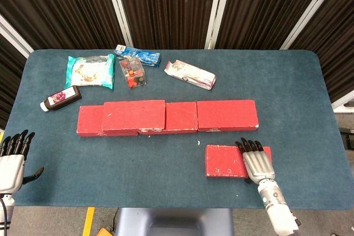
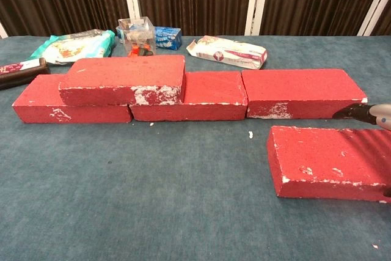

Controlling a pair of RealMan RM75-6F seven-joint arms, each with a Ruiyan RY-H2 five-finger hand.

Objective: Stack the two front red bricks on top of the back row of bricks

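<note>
Worktop: blue cloth top, dark slatted wall behind.
Back row: red bricks end to end across centre, running 9 to 3 o'clock.
Stacked brick: lies on top of back row toward its 9 o'clock end (chest view shows it raised, overlapping two lower bricks).
Front brick: flat on worktop at 5 o'clock of the row, near but apart from it; white chips along edges.
Right hand: fingers straight, close side by side, pointing to 12 o'clock, laid flat over the 3 o'clock end of front brick. Nothing gripped. Cannot tell if palm presses or hovers just above. Chest view shows only dark fingertips and part of the silver hand at frame's 3 o'clock edge.
Left hand: at worktop's 8 o'clock corner, over the cloth, fingers up and slightly apart, thumb out to side, holding nothing.
Other items, 11 to 12 o'clock of row: dark bottle; green-white snack pack; clear box w/ small coloured pieces; blue carton; white-pink carton.
Small white chip: on cloth btwn row and front brick.
</note>
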